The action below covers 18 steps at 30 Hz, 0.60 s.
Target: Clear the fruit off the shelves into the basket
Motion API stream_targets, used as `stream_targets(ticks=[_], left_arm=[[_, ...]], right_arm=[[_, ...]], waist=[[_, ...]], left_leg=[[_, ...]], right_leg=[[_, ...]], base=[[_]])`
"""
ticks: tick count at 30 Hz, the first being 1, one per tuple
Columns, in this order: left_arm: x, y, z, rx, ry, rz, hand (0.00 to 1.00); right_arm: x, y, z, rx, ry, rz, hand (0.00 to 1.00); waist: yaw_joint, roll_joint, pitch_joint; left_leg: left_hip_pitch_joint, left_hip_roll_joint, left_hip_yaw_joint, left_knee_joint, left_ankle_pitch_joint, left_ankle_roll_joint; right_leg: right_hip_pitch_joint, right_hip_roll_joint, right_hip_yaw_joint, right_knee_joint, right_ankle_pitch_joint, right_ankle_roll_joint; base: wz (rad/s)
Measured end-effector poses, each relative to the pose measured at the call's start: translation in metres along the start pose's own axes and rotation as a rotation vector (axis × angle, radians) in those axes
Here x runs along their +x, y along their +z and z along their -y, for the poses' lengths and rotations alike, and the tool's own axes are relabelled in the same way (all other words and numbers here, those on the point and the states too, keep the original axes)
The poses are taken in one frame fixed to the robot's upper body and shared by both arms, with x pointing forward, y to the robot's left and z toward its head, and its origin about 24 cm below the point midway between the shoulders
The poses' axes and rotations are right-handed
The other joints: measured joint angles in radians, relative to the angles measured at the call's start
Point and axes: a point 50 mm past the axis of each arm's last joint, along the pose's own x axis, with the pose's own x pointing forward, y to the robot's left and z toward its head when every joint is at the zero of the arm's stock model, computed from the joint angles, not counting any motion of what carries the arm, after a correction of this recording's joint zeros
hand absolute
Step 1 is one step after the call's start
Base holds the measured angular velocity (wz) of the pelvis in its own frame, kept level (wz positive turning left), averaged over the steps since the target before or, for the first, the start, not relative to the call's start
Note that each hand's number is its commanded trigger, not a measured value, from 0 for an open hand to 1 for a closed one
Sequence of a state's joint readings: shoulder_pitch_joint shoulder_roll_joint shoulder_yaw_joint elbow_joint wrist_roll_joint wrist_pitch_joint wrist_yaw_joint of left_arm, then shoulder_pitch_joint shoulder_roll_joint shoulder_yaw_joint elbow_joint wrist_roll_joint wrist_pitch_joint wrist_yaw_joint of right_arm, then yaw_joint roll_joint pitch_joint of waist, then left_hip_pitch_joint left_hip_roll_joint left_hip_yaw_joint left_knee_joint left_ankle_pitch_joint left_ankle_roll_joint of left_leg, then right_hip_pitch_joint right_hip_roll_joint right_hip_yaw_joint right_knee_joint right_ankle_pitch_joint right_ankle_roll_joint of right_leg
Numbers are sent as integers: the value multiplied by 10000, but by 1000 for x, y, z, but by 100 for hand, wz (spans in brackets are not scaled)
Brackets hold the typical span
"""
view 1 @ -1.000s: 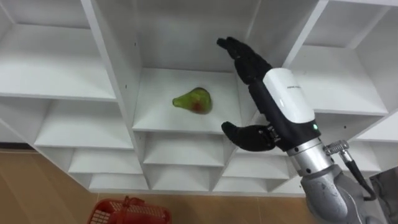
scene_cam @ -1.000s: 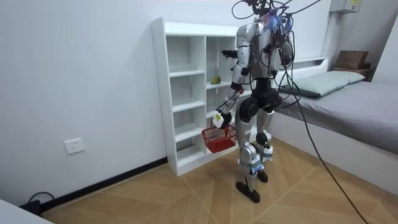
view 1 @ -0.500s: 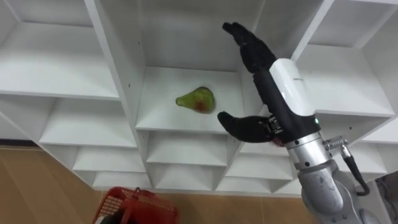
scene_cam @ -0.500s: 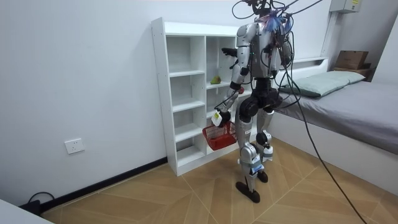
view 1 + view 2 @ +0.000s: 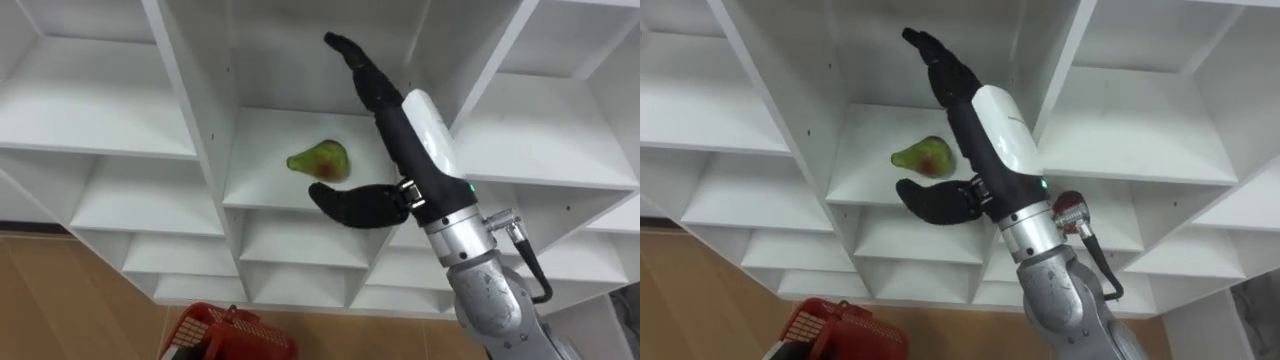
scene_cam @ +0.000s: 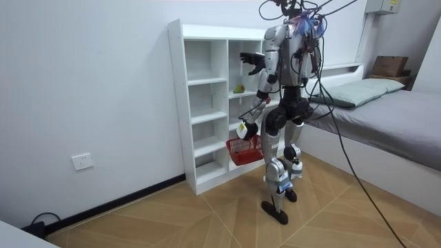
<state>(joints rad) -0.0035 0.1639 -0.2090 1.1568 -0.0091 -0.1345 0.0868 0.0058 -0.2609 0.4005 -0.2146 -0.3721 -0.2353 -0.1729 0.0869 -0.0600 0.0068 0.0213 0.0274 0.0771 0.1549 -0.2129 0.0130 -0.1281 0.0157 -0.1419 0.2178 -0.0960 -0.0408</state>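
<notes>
Fingers (image 5: 355,65) of right hand (image 5: 385,100) straight, unclenched, holding nothing, over pear (image 5: 320,160) lying on closet shelf (image 5: 255,140). Left hand (image 6: 242,129) clasps red basket (image 6: 242,149) low. Risk: thumb snags shelf lip; glancing touch rolls pear back or off edge.

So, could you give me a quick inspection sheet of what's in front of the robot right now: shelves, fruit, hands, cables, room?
Surface: white closet with open compartments.
Job's things: green pear with a reddish patch, lying on its side on a shelf; red basket hanging low at the left hand.
Clutter: nothing seen.
Hands: right hand open, reaching into the pear's compartment, fingers past the pear, thumb near the shelf edge; no grip yet.
Cables: the robot's own, and a black one by the wall at the room view's lower left.
Surroundings: wooden floor, white wall with a socket, bed at the room view's right.
</notes>
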Motion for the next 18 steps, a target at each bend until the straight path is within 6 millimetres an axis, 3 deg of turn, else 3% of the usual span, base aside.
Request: stream_targets(ticks=[5,10,18], left_arm=[[0,0,0,6,91,-25,100],[0,0,1,-26,148,-24,100],[0,-1,0,-121,167,-184,100]], right_arm=[[1,0,-6,196,427,-90,0],[1,-1,-6,216,494,-144,0],[0,-5,-7,82,543,-399,0]], waist=[[24,103,57],[18,233,33],[60,225,26]], left_leg=[[-17,-23,-70,-47,-6,5],[-23,-24,-95,-39,-4,5],[56,-40,-106,-14,-2,8]], right_leg=[[13,-20,-28,23,0,-1],[25,-32,-77,21,1,-3],[94,-65,-107,9,-8,11]], base=[[4],[0],[0]])
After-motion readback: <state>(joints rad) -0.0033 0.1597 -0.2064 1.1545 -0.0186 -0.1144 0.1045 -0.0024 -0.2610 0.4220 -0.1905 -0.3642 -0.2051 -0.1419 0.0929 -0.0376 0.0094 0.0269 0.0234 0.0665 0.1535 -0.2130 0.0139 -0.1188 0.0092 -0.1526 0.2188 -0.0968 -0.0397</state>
